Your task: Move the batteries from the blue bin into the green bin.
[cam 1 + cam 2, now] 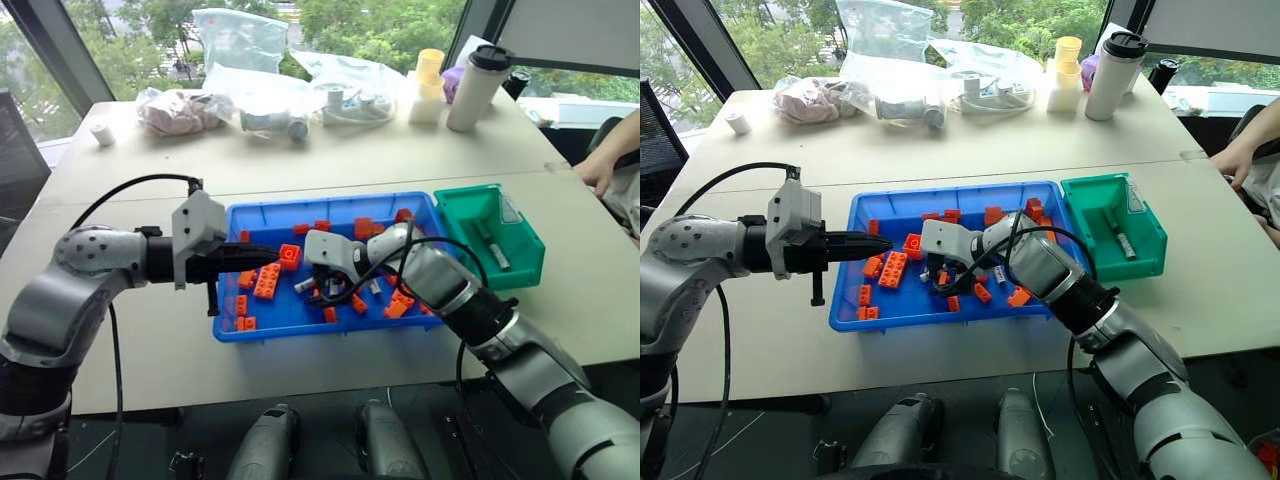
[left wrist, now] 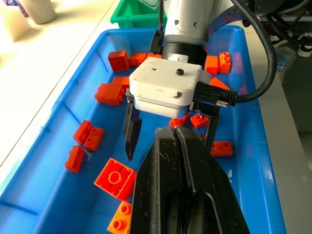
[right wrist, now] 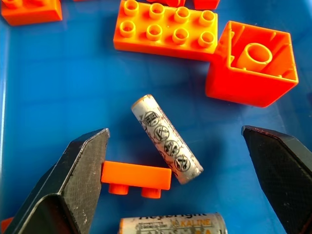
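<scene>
- Pale table carries, at its far edge, plastic bags, a yellow cup stack and a white flask; a person's hand rests at its right edge.
- Blue bin lies at the near middle of the table, scattered with orange bricks.
- Green bin sits just beside the blue bin's right end, touching or nearly so; one battery lies inside it.
- Left gripper reaches level over the blue bin's left part, fingers pressed together, holding nothing.
- Right gripper points down into the blue bin's middle, fingers spread wide.
- One battery lies slantwise on the bin floor between those fingers, apart from both; a small orange brick sits by its lower end.
- Second battery lies just nearer the wrist.
</scene>
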You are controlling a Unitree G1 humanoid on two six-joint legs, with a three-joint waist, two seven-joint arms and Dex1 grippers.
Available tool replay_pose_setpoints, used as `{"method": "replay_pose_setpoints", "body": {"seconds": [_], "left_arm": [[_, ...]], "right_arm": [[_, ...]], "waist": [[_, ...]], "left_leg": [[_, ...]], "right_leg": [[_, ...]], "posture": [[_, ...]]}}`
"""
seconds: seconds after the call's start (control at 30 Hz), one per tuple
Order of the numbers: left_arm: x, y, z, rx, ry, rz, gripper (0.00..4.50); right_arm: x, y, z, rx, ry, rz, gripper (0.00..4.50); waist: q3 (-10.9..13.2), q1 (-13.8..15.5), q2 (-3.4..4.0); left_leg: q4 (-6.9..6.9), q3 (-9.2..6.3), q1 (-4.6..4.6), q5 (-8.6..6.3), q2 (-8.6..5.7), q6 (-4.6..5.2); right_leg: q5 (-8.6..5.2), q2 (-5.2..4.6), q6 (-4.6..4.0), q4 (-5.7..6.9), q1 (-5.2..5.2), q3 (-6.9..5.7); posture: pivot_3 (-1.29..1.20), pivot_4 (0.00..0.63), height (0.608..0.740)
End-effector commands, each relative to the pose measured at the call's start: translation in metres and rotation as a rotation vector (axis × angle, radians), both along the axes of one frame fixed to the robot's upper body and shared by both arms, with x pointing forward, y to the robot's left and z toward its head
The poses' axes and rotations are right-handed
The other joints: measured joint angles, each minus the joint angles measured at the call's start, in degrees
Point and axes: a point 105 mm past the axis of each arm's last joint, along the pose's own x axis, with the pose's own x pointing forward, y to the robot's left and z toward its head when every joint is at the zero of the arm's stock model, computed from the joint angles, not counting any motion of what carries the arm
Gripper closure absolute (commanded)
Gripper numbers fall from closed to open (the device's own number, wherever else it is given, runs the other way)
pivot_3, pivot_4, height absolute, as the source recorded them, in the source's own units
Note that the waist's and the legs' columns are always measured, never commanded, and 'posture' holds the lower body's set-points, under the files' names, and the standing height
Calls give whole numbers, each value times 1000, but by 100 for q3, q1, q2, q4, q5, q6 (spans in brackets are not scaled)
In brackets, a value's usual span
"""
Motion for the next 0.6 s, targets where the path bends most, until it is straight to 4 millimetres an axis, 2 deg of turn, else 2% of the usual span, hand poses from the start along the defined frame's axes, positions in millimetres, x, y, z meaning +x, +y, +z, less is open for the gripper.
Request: {"method": "replay_pose_setpoints", "body": {"seconds": [0.03,0.07,0.17,0.27,0.37,0.47,0.53,0.6], "left_arm": [[-1,-2,8,3,-50,-7,4500],[-1,-2,7,4,-51,-7,4500],[0,-2,7,6,-54,-6,4500],[1,-3,7,3,-57,-7,4500],[1,-4,8,-2,-59,-11,4500],[2,-5,9,0,-60,-11,4500],[0,-5,9,-5,-54,-14,4500],[0,-5,8,-7,-48,-16,4500]], "right_arm": [[0,5,4,-4,-20,12,929],[-1,8,7,10,-20,16,1326],[-2,11,12,30,-18,21,3029],[-4,12,16,40,-20,19,4486],[2,2,37,68,-74,-21,4484],[11,-24,71,119,-177,-107,4484],[13,-54,91,139,-223,-190,4484],[16,-96,111,146,-273,-317,4484]], "waist": [[0,1,0],[0,1,0],[0,1,0],[0,7,0],[0,10,0],[0,30,0],[0,51,0],[0,56,0]], "left_leg": [[0,0,0,0,0,0],[0,0,0,0,0,0],[0,0,0,0,0,-1],[0,0,0,0,0,0],[0,0,0,0,0,0],[0,-1,-2,-1,-2,1],[1,-1,-3,-7,-4,12],[1,-2,-3,-13,-5,22]], "right_leg": [[0,0,0,0,0,0],[0,0,0,0,0,0],[0,0,0,1,-1,0],[0,0,0,0,0,0],[0,0,0,0,-1,0],[0,-1,0,0,-1,0],[0,-3,0,-1,0,-1],[0,-5,0,-4,4,-4]], "posture": [[0,150,740],[0,150,740],[0,150,740],[0,150,740],[0,150,740],[0,150,740],[0,150,740],[0,150,740]]}}
